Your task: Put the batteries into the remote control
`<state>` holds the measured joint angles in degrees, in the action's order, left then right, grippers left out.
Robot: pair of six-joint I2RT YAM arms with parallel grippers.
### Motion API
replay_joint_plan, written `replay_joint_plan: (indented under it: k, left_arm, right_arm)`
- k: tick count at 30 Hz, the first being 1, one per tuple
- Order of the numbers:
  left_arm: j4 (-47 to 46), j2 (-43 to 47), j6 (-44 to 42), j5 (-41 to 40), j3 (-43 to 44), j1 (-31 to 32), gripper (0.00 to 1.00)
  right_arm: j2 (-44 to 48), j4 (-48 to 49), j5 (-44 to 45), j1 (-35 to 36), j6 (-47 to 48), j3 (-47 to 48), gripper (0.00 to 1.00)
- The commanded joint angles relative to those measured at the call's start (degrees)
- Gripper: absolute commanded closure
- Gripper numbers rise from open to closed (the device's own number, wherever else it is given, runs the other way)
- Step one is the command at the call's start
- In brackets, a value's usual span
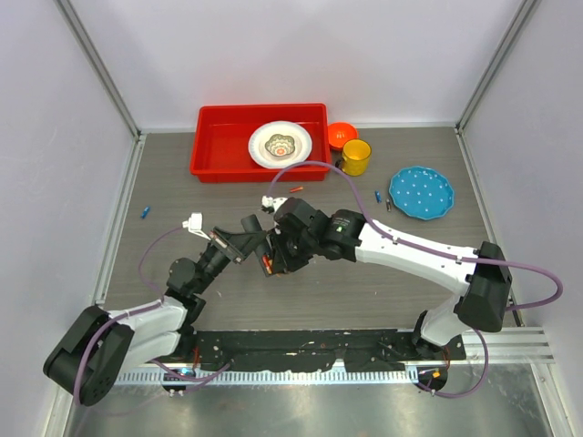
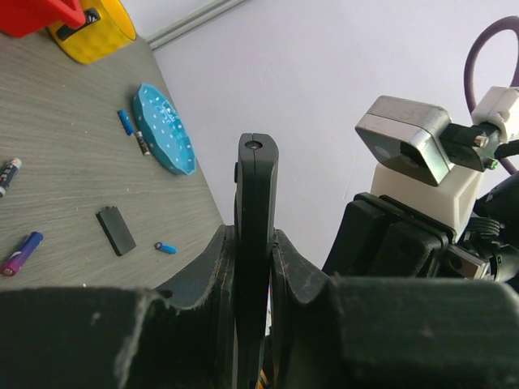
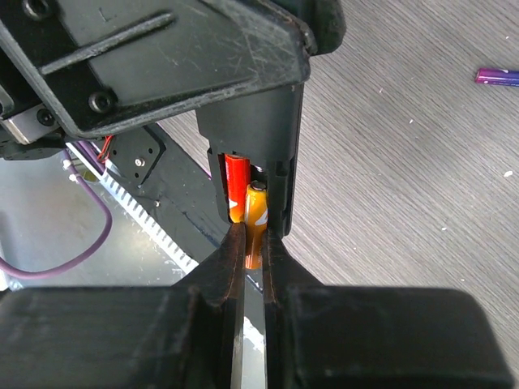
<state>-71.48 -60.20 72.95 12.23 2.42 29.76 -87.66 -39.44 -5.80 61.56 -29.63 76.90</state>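
My left gripper (image 1: 246, 238) (image 2: 256, 237) is shut on the black remote control (image 2: 257, 182), holding it edge-on above the table. In the right wrist view the remote's open slot (image 3: 284, 166) faces me, with a red battery (image 3: 237, 185) lying in it. My right gripper (image 1: 279, 255) (image 3: 255, 237) is shut on an orange battery (image 3: 257, 217), whose top end sits in the slot beside the red one. The red battery also shows from above (image 1: 266, 264). The flat black cover (image 2: 116, 230) lies on the table.
A red bin (image 1: 208, 137) holding a white plate (image 1: 280, 144), an orange bowl (image 1: 342, 135), a yellow cup (image 1: 355, 157) and a teal plate (image 1: 421, 192) stand at the back. Loose batteries lie near the teal plate (image 1: 378, 196), at far left (image 1: 145, 212), and purple (image 2: 20, 253) and blue (image 2: 165, 248) ones lie near the cover.
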Motion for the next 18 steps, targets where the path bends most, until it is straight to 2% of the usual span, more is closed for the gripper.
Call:
replay_joint_plan:
  k: [1,18]
  left_arm:
    - [-6.21,2.99,1.32,0.78,0.22,0.39,1.00]
    - [-5.07,0.18,5.62,5.35,1.19,0.65,1.00]
  right_arm:
    - [-1.02,0.86,4.30,0.14,-0.26,2.20,0.99]
    - [-2.61,-2.30,7.73,0.05,1.68,5.19,0.99]
